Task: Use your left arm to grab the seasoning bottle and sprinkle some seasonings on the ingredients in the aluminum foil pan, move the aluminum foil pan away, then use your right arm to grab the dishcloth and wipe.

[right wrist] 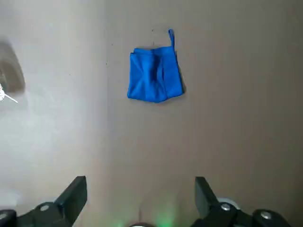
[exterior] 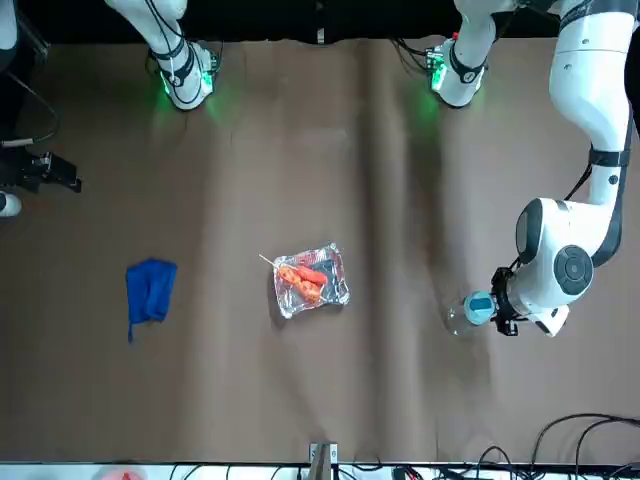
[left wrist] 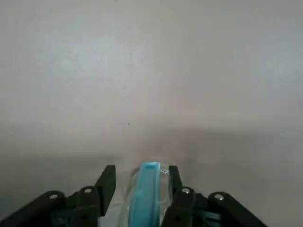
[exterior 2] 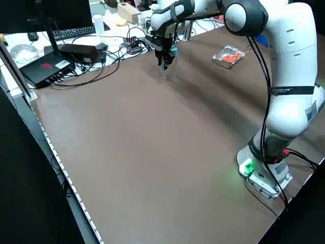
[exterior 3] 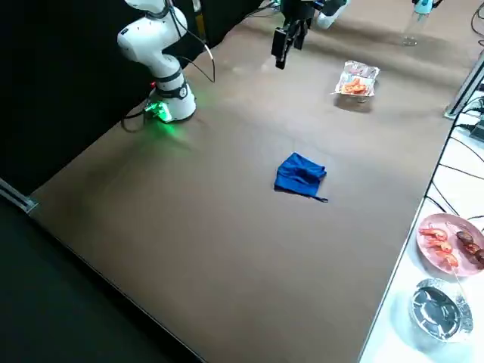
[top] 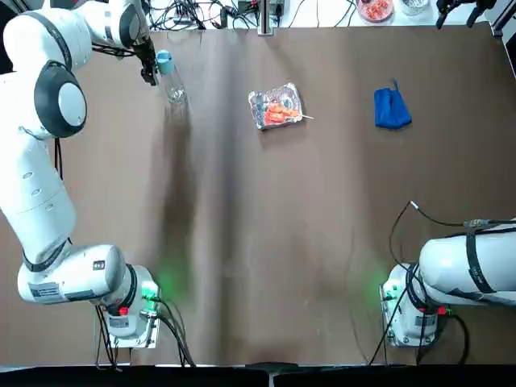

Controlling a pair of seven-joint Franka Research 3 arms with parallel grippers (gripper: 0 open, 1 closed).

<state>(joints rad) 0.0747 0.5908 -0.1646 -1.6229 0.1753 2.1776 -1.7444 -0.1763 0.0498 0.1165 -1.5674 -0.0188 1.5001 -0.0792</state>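
Clear plastic seasoning bottle (top: pixel 171 78) stands between the closing left jaws (left wrist: pixel 141 185); right jaws (right wrist: pixel 140 198) spread wide, empty.

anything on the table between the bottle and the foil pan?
Nothing. In the top view, the stretch from the bottle, between the left gripper's closing fingers, to the foil pan is bare brown table. The front view agrees.

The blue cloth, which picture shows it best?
The right wrist view: the cloth sits big and unblocked there, folds and corner loop plain, ahead of the open right gripper. The top, front and right side views show it smaller, lying on the table. The left side view barely shows it; the left wrist view doesn't.
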